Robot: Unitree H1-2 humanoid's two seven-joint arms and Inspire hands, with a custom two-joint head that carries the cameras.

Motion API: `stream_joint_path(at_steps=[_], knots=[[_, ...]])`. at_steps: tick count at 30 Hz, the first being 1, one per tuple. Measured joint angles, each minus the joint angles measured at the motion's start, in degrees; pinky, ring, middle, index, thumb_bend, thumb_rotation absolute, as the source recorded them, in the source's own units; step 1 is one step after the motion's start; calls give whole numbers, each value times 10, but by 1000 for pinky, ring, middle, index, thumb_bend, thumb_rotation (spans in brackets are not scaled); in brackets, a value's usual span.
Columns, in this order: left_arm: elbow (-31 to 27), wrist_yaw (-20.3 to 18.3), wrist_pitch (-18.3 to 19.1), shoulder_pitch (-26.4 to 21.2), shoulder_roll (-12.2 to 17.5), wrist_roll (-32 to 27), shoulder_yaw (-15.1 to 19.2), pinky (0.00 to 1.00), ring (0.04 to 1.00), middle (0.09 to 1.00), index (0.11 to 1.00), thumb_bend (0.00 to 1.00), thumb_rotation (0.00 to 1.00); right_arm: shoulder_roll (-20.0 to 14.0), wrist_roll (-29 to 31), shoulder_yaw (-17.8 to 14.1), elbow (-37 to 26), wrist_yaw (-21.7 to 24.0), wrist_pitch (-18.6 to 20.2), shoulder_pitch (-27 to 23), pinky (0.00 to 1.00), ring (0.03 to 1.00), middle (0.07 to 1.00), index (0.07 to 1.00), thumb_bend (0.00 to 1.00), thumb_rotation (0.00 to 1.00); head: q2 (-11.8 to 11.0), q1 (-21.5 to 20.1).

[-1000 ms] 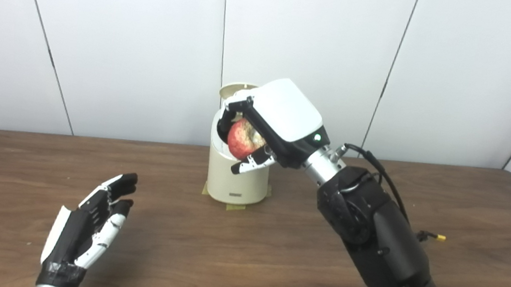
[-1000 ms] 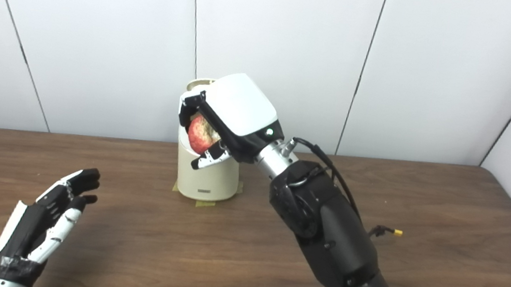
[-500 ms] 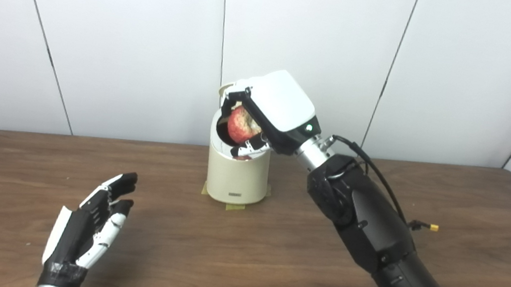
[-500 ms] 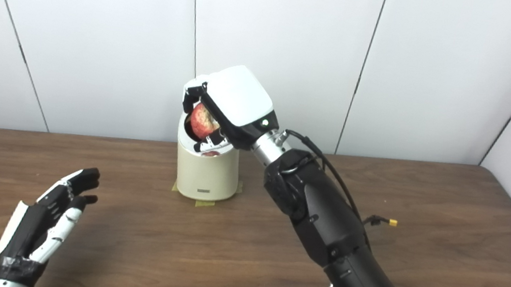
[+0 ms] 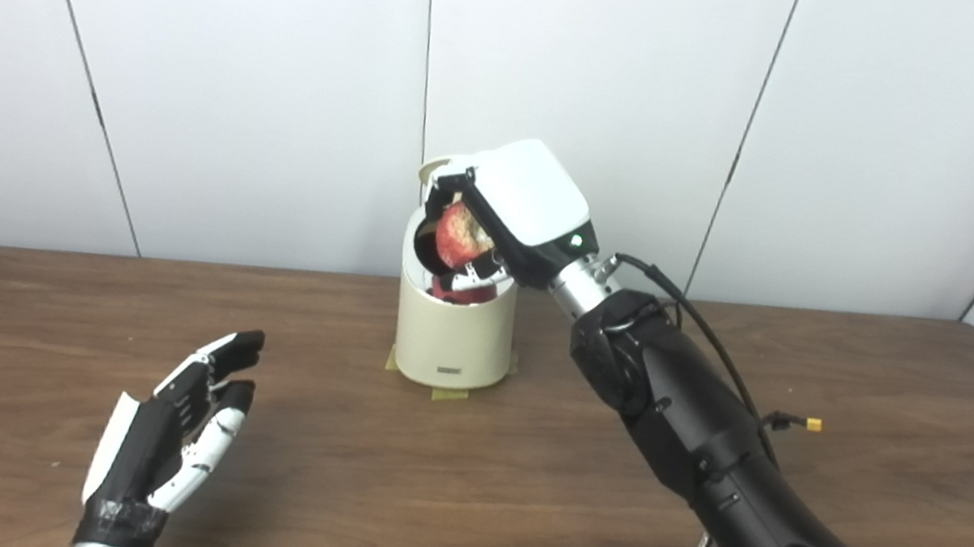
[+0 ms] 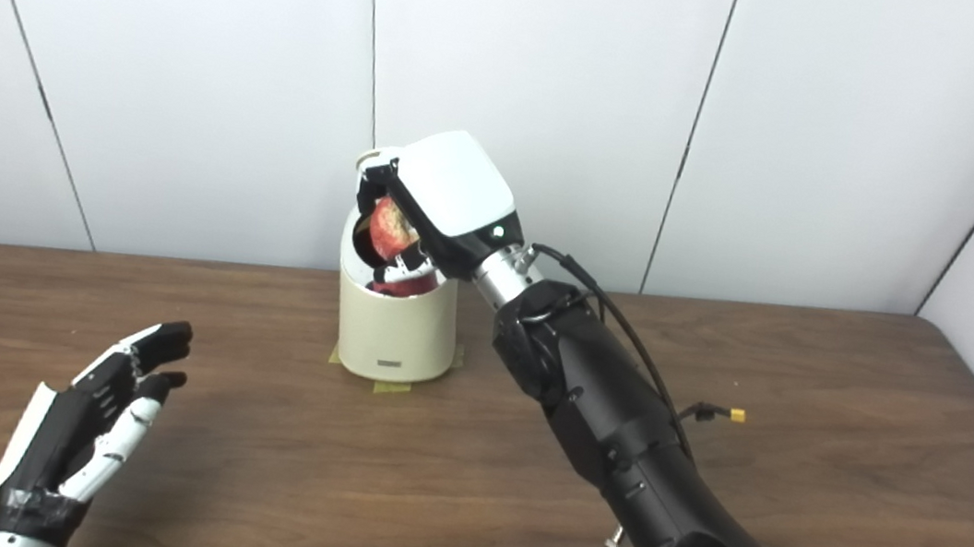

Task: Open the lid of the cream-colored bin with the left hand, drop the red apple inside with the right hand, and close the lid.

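The right arm reached up from the lower right corner, forearm stretched diagonally toward the back of the table, wrist bent so the right hand [image 5: 509,211] hung palm-down over the mouth of the cream-colored bin [image 5: 453,330]. Its fingers [image 5: 437,202] curled round the red apple [image 5: 460,236], gripping it just above the rim. The left hand [image 5: 176,424] rested low at the front left, well apart from the bin, palm turned inward, fingers spread and holding nothing.

The right hand's back was a smooth, glossy white shell with rounded corners and a small green light near the wrist; below it a short metal cuff met a matte black, bulky forearm with a thin black cable [image 5: 703,333] looping alongside. The left hand was black with white panels along the fingers. The apple looked round and mottled, red with a paler yellowish patch. The bin was a plain cylinder, matte cream plastic, with a small label low on its front and tape under its base. Its lid [image 5: 435,169] stood raised behind the hand, mostly hidden. Something reddish showed inside the opening, possibly the apple's reflection or another fruit; the view was too tight to tell. The table [image 5: 460,493] was dark wood-grain, backed by flat white wall panels [image 5: 242,76].
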Motion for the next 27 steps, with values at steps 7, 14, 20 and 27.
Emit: stream_joint_path(at_steps=[7,14,20,27], knots=[[-11,0,0,0,-1,3,0,792,870,865,827,436,620,2,1,12,30,-35,-3,-6,371,478,546,439,497,0,0,0],[-11,0,1,1,-1,3,0,789,872,863,822,457,620,2,3,18,30,-43,-4,-6,367,476,551,445,497,0,-4,4],[-11,0,1,1,-2,3,0,789,870,862,823,466,620,-3,3,29,31,-53,-7,-6,447,551,616,485,518,111,-2,5],[-11,0,4,1,-3,3,0,775,867,858,818,482,635,-4,9,31,31,-53,-11,-6,566,722,787,731,998,2,-2,5]])
